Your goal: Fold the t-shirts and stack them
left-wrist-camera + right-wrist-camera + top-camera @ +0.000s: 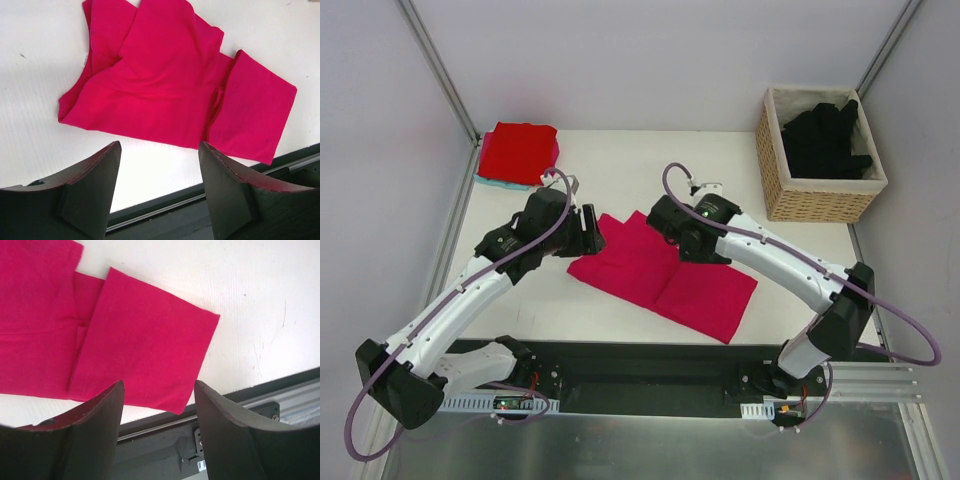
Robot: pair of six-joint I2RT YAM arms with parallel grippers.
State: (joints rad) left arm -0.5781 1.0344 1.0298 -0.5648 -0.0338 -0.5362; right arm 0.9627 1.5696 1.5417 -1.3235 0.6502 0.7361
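A magenta-pink t-shirt lies partly folded on the white table, its sides turned in so it forms a long band running from back left to front right. In the left wrist view the t-shirt shows overlapping folds; in the right wrist view its squared end lies flat. My left gripper hovers open over the shirt's left end, fingers empty. My right gripper hovers open over the shirt's back edge, nothing between its fingers. A folded red t-shirt sits at the back left. Black t-shirts fill the basket.
The wicker basket stands at the back right. The red shirt rests on a teal cloth. A black mounting rail runs along the table's near edge, close to the pink shirt's front corner. Frame posts rise at both back corners.
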